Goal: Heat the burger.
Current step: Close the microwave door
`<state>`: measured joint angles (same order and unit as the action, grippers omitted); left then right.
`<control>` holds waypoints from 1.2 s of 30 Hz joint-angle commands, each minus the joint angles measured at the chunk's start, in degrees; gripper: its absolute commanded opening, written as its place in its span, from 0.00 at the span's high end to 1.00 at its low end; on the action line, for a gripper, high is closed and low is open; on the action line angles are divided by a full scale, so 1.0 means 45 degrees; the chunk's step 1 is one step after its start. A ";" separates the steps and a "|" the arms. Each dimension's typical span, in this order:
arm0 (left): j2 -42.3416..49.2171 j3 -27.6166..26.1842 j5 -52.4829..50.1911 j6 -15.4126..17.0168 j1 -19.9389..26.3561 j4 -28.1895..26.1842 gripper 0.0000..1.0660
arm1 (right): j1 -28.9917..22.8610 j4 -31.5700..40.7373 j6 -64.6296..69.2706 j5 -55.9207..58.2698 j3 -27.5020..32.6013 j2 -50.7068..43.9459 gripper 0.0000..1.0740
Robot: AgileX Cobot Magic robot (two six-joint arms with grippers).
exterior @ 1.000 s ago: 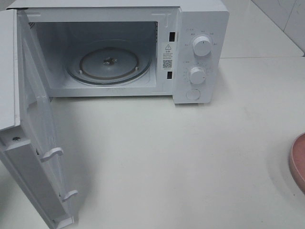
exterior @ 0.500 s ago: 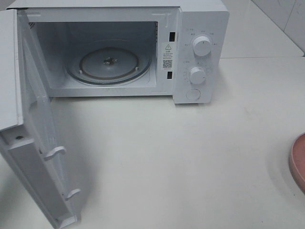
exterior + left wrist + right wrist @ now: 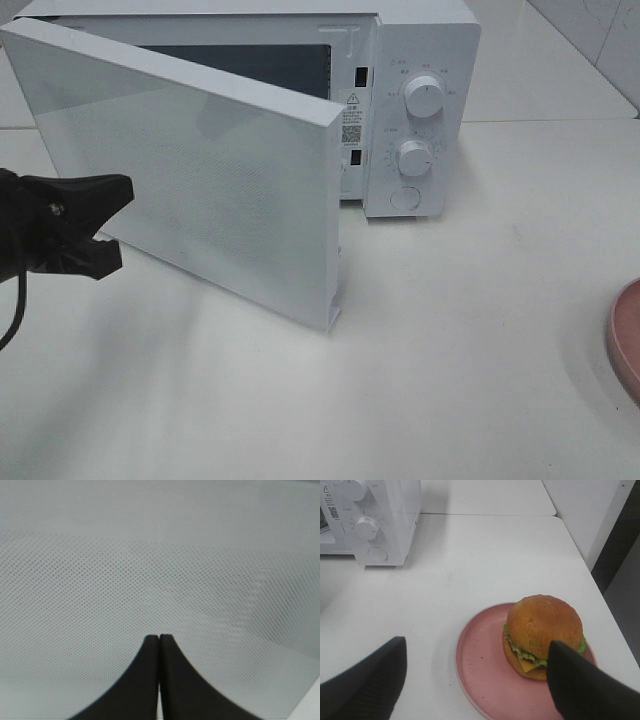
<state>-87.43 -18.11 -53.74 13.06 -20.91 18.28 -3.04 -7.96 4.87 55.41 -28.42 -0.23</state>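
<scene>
The burger (image 3: 544,635), a golden-brown bun with lettuce and cheese showing, sits on a pink plate (image 3: 480,675) on the white table, right of the microwave (image 3: 420,60). Over the plate my right gripper (image 3: 477,647) stands open; one finger is beside the burger and nothing is held. In the exterior view only the plate's edge (image 3: 625,340) shows and the burger is out of view. My left gripper (image 3: 120,215) is shut and empty, its tips (image 3: 159,637) close against the outer face of the half-closed microwave door (image 3: 200,170).
The door (image 3: 150,555) fills the left wrist view and hides most of the oven's inside. Two white knobs (image 3: 424,97) and a round button are on the microwave's right panel. The table edge runs just right of the plate.
The microwave door has swung from wide open to about half shut. My left gripper has come into view at the left, in front of the door's outer face. The plate has not moved.
</scene>
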 commanded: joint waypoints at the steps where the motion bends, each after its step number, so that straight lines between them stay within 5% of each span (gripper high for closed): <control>1: -0.0089 -0.0280 -0.0102 -0.0216 -0.0357 -0.0751 1.00 | 0.0051 0.0013 -0.0076 -0.0064 0.0025 -0.0318 0.32; 14: -0.2088 -0.3183 0.1006 -0.0879 -0.2292 -0.3552 1.00 | 0.0051 0.0013 -0.0076 -0.0064 0.0025 -0.0318 0.32; 36: -0.3960 -0.6710 0.2305 -0.0929 -0.2559 -0.5029 1.00 | 0.0051 0.0013 -0.0076 -0.0064 0.0025 -0.0318 0.32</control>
<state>-105.31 -47.61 -43.37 9.11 -32.14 -3.72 -3.04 -7.91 4.87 55.41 -28.42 -0.23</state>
